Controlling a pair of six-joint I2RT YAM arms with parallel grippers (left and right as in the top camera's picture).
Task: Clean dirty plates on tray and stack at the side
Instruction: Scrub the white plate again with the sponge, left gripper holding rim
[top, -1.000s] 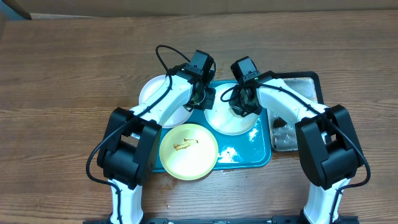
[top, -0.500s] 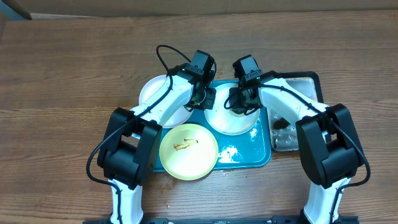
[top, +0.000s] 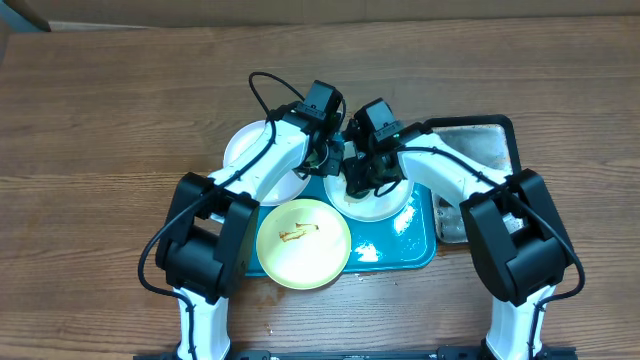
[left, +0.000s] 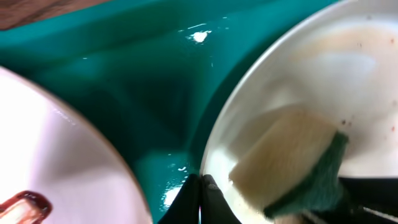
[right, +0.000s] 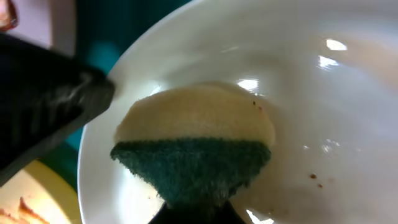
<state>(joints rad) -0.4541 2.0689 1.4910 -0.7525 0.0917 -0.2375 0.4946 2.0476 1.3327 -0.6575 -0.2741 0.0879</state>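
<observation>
Presently: right pincer (right: 193, 214) is clamping yellow-and-green foam sponge (right: 193, 143) on round white plate (right: 323, 124); left pincer (left: 200, 190), seemingly pinching its rim, is risking slippage under scrubbing.

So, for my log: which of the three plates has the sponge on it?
The middle white plate, under the sponge; the left white plate and yellow-green plate lack it.

A brown wooden table (top: 100, 120) fills the overhead view. At the right of the frame sits a black tray (top: 503, 123) with greyish foamy water (top: 470, 150). In the right wrist view a sponge (right: 193, 143) sits mid-frame, pale yellow above, its dark green scouring layer toward the bottom edge.
</observation>
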